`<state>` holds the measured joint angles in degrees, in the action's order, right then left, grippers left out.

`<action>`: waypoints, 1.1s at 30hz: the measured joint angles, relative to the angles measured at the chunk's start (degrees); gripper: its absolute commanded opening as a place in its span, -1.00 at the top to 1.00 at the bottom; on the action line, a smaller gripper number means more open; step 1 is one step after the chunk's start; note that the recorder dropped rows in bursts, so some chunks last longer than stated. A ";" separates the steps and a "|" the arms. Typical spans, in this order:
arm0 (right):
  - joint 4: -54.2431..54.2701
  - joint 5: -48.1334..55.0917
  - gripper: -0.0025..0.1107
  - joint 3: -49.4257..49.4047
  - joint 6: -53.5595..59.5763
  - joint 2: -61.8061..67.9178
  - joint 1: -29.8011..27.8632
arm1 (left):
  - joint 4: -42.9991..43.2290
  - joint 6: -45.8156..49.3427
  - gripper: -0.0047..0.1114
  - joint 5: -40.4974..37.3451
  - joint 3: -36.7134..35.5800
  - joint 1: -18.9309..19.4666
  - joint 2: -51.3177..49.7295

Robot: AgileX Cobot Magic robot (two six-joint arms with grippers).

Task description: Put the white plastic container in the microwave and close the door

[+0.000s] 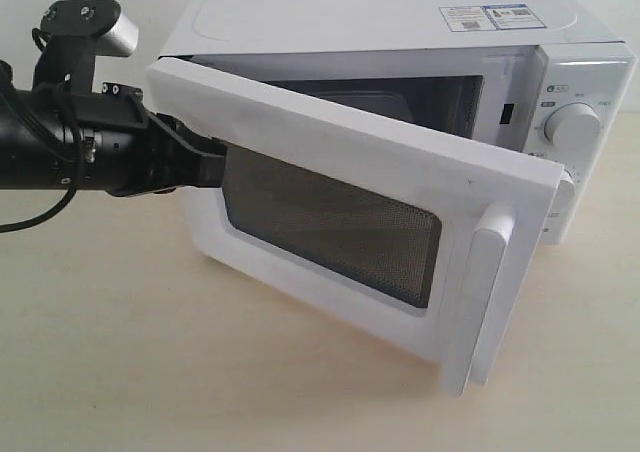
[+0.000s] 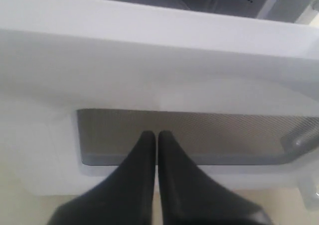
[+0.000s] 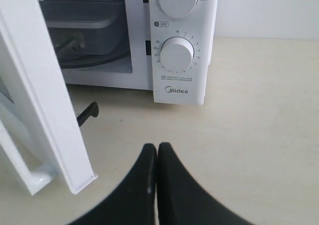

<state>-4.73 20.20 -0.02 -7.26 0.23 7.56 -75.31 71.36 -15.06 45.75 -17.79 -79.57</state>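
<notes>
At the far left my left arm [image 1: 90, 142] reaches in level over the table [image 1: 120, 352]. My left fingers [image 2: 144, 150] are pressed together with nothing between them. I take it that is so the tips make one blunt point for pushing. They rest against the outer face of the door [image 1: 330, 142], at the left end of its dark mesh window [image 1: 330, 227], close to the hinge side. That looks like a poor spot for leverage, but it is what I can reach from here.

The door stands half open, swung out toward the near right, and its vertical bar handle [image 1: 492, 272] hangs free with nothing on it.

Through the gap behind the door, the white plastic container [image 3: 84, 23] already sits inside the microwave [image 1: 380, 2]. It is lid up on the glass turntable [image 3: 94, 60] and back from the opening, so as far as I can judge the door's swing is clear. That part of the job looks done, and only the closing is left.

Further right are the two dials on the front panel, the lower dial [image 3: 177, 53] just above the Midea name.

My right fingers [image 3: 147, 170] are also pressed together and hold nothing. They hang over bare table in front of the panel, well apart from the door's free edge. I read that as waiting out of the way while the left side does the pushing (the outside camera does not show them at all).
</notes>
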 measured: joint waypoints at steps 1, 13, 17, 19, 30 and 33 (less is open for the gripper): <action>0.00 0.00 0.96 0.00 0.00 0.00 0.00 | 0.00 0.14 0.85 -0.90 0.00 0.00 0.00; 0.00 -0.91 0.96 0.00 0.00 0.00 0.00 | -0.38 0.62 0.85 -5.09 0.00 0.00 3.09; 0.00 -1.16 0.96 0.00 0.00 0.00 0.00 | 1.20 0.71 0.85 -10.69 0.00 0.00 4.01; 0.00 -1.16 0.96 0.00 0.00 0.00 0.00 | 2.76 -1.00 0.85 -13.81 -0.10 0.00 6.44; 0.00 -1.25 0.96 0.00 0.00 0.00 0.00 | 26.73 -28.45 0.85 -21.94 -4.41 -0.03 36.48; 0.00 -1.25 0.96 0.00 0.00 0.00 0.00 | 28.01 -31.45 0.85 -22.32 -6.00 -0.03 44.75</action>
<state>-4.73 18.95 -0.02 -7.26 0.23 7.56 -47.30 39.91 -37.38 39.75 -17.82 -34.81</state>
